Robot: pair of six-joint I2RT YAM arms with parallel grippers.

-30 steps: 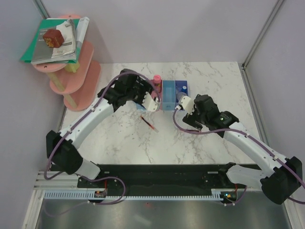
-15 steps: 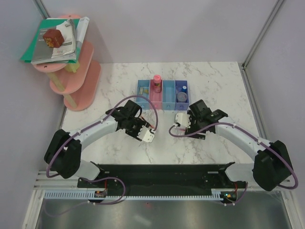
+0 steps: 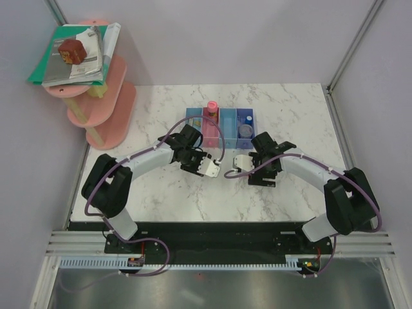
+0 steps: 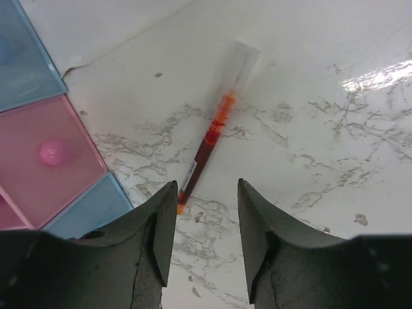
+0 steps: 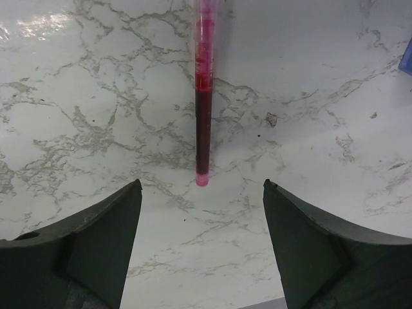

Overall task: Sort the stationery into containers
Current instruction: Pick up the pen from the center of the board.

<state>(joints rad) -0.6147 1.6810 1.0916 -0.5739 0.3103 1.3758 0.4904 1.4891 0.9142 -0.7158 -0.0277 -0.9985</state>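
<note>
- Red pen (image 4: 212, 132): judged light, stiff, slim and prone to roll; best gripped across mid-barrel.
- Pen lies flat on the table (image 4: 335, 77), near the pink tray (image 4: 77, 174).
- Left jaws: open, empty; pen's near tip just ahead of the gap.
- Right jaws: wide open, empty; pen's other end ahead, centred.

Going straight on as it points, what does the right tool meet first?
Probably the thin red pen, lying on the table with its near end centred just ahead of the right tool; the height above it is unclear.
</note>
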